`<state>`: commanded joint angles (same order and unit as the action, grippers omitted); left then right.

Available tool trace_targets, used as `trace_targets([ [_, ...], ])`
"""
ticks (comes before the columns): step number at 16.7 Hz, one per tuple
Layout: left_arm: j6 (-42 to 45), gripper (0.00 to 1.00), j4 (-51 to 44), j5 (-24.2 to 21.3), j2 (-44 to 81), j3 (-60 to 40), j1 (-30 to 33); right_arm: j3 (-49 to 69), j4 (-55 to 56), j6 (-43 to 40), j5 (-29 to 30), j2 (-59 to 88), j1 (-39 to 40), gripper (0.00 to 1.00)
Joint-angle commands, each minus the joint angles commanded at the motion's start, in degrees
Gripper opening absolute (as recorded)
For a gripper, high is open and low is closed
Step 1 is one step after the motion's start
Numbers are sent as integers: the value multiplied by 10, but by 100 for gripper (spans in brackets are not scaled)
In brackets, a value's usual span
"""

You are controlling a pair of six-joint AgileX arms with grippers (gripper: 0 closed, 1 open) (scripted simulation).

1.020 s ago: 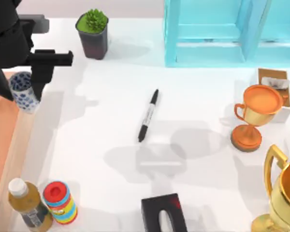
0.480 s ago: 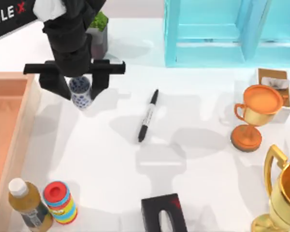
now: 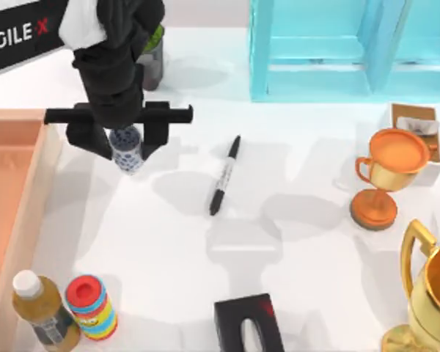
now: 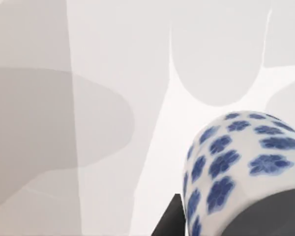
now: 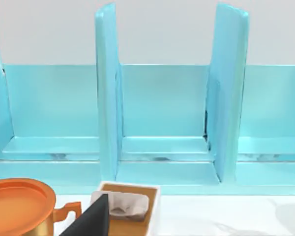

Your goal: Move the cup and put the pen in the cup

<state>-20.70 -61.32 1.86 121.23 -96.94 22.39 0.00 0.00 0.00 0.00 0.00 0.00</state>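
Observation:
The cup (image 3: 127, 151), white with a blue flower pattern, is held above the table at the left, with my left gripper (image 3: 125, 144) shut on it. Up close, the cup (image 4: 236, 167) is seen from the left wrist, with a dark finger (image 4: 270, 216) against it. The black pen (image 3: 225, 176) with its pale label band lies flat on the white table, to the right of the cup and apart from it. A dark part of my right gripper (image 5: 91, 221) edges into the right wrist view, which faces the blue shelf.
An orange wooden tray (image 3: 15, 183) lies along the left edge. A potted plant (image 3: 152, 45) and a blue shelf (image 3: 315, 59) stand at the back. At the right are an orange trophy (image 3: 389, 176), a gold trophy (image 3: 433, 293) and a wooden box (image 3: 416, 121). In front stand a black box (image 3: 248, 323), a bottle (image 3: 40, 308) and a striped can (image 3: 92, 304).
My left gripper has carried the cup rightward from beside the orange tray to over the white table, closer to the pen. The pen has not moved.

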Motion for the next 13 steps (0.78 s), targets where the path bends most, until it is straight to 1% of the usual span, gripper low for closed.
trace_targets([
  [2, 1, 0, 27, 0, 8, 20, 0, 0, 0, 0, 0, 0, 0, 100],
  [6, 1, 0, 31, 0, 12, 24, 0, 0, 0, 0, 0, 0, 0, 100],
  [13, 1, 53, 31, 0, 12, 24, 0, 0, 0, 0, 0, 0, 0, 100],
])
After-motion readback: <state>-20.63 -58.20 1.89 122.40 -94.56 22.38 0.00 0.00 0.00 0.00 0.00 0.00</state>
